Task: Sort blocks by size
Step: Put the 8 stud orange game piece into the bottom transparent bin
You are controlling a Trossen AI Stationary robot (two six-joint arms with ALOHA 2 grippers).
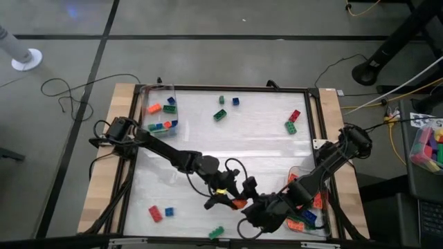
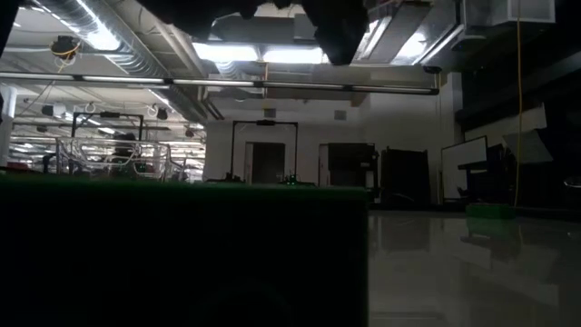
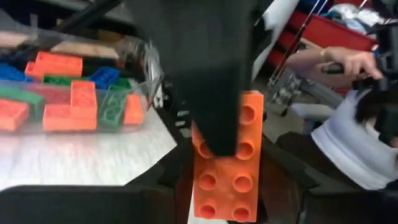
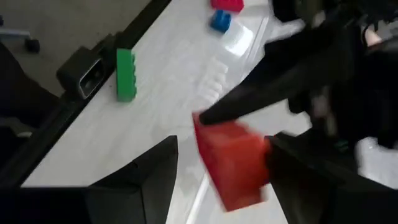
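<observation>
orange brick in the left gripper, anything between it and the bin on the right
The right gripper sits between the orange brick, held by the left gripper, and the right bin. No loose block is visible in that gap.

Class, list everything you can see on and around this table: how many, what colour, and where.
Table: one, white top, centre.
Clear containers: two; one top left in the high view, one bottom right; both hold several orange, green and blue bricks.
Red bricks: two, loose; right, bottom left.
Green bricks: three long, loose; one small.
Small blue bricks: two.
Orange brick: one, held.
Person: one, light top, beyond the table.
Left gripper: shut on the orange brick.
Right gripper: open, fingers either side of that brick.
</observation>
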